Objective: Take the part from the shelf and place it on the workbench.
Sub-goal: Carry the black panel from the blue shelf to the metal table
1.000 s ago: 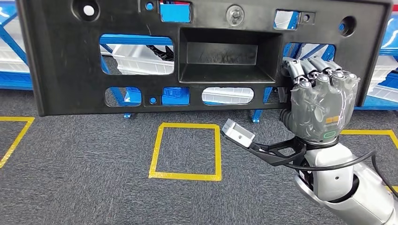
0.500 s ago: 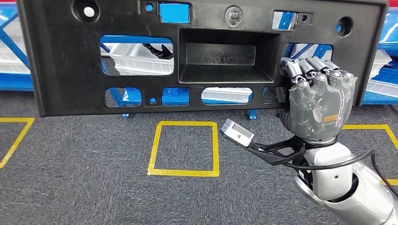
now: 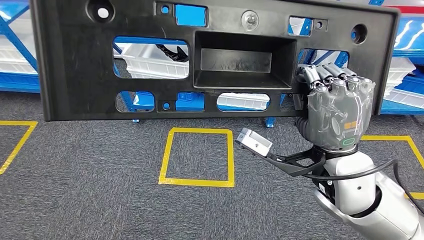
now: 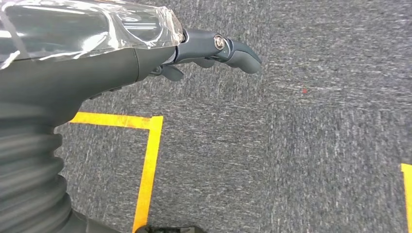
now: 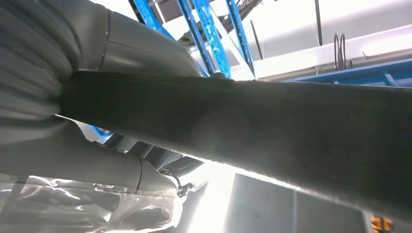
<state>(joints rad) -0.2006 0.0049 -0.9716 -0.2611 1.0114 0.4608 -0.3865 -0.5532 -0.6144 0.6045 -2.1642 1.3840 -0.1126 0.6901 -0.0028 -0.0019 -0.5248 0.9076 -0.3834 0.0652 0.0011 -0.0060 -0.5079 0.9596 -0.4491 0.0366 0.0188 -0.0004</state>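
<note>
Your right hand (image 3: 336,112) is clamped on the black plastic panel (image 3: 75,65) at its lower right corner, fingers (image 3: 327,75) curled through the rightmost cutout from the near side. The panel is off the shelf and held up in front of the head camera, face toward you, long axis running left-right across nearly the whole view. That's the relation that matters: the grip sits at the far right end, so almost all of the panel's length cantilevers left of the hand, with nothing under the left end. The top edge looks slightly tilted, right side lower. In the right wrist view the panel's edge (image 5: 291,126) runs as a dark band straight out from the hand (image 5: 73,145). Your left hand (image 4: 97,63) hangs low over the grey carpet (image 4: 301,145) near a yellow tape line (image 4: 148,165), holding nothing, fingers (image 4: 233,48) extended and apart. Blue shelving (image 3: 15,82) with white bins (image 3: 150,65) shows through the cutouts, behind the panel. No workbench visible, so I judge placing comes later. Expect the left end to sag or swing when you turn.
</note>
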